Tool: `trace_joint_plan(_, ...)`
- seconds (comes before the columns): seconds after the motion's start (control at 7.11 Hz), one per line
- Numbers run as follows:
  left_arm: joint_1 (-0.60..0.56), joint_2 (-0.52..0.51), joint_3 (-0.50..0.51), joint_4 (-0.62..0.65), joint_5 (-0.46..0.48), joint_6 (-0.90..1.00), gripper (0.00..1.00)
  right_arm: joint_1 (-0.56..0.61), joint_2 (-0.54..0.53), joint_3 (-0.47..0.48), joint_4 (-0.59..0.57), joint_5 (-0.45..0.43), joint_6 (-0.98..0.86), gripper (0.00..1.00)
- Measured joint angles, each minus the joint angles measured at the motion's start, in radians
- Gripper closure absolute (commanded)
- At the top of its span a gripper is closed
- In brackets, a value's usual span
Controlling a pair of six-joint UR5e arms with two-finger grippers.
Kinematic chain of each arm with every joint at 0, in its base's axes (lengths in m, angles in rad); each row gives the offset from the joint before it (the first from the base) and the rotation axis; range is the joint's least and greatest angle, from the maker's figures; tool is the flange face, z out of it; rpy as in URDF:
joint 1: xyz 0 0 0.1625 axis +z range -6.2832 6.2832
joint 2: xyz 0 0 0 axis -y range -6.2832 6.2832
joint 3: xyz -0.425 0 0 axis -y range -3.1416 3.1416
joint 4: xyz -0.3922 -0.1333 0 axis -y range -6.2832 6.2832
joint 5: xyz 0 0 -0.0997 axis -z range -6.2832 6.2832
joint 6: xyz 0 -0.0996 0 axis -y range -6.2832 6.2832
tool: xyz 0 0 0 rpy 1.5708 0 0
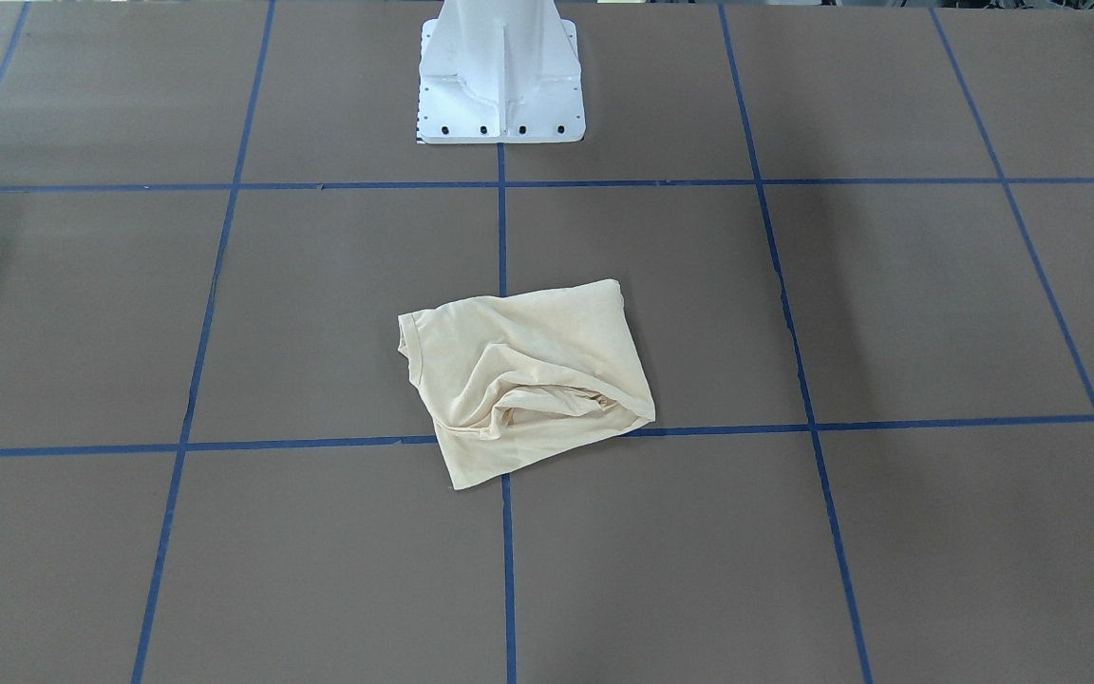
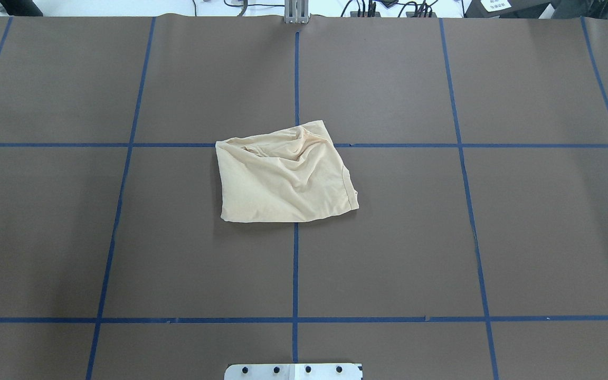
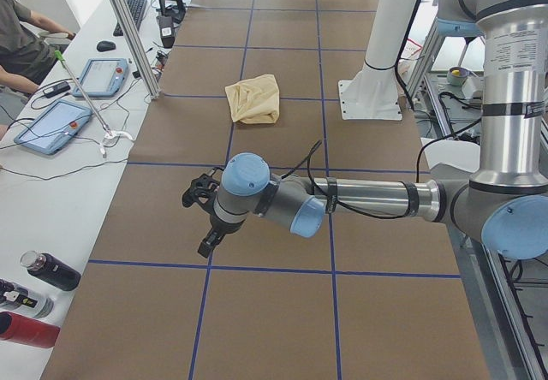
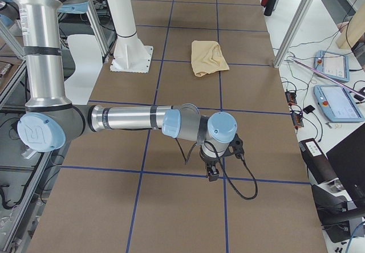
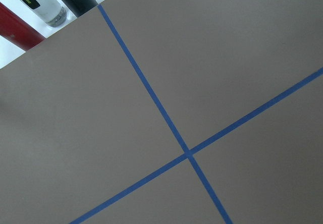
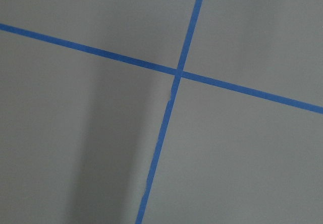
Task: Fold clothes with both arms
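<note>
Left arm (image 3: 368, 198): upper link upright, forearm level, wrist bent down, well apart from shirt (image 3: 253, 98). Left gripper (image 3: 208, 241) points down; you can't judge its jaws from here. Right arm (image 4: 131, 118): same pose, equally far from shirt. Right gripper (image 4: 212, 172): likewise unreadable.

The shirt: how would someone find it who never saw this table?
Look at the big brown table crossed by blue tape lines. Out from the white robot base, near the middle where two lines cross, lies the shirt. It is a pale cream-yellow, wrinkled folded bundle, the only cloth there.
</note>
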State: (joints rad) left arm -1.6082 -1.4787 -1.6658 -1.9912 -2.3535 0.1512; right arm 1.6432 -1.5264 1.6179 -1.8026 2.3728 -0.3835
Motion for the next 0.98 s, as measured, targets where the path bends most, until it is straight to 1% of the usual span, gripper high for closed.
trace_joint_plan(0.28,0.004,0.013,-0.002,-0.007,-0.005,-0.05,0.0,-0.022,0.002,0.001,0.002,-0.006,0.101,0.0)
trace_joint_plan(0.56,0.031,0.012,-0.008,-0.015,-0.004,-0.156,0.0,-0.048,0.003,0.001,0.003,-0.01,0.124,0.0)
trace_joint_plan(0.98,0.049,0.011,0.0,-0.027,-0.005,-0.189,0.0,-0.053,0.001,0.003,0.003,-0.01,0.129,0.0)
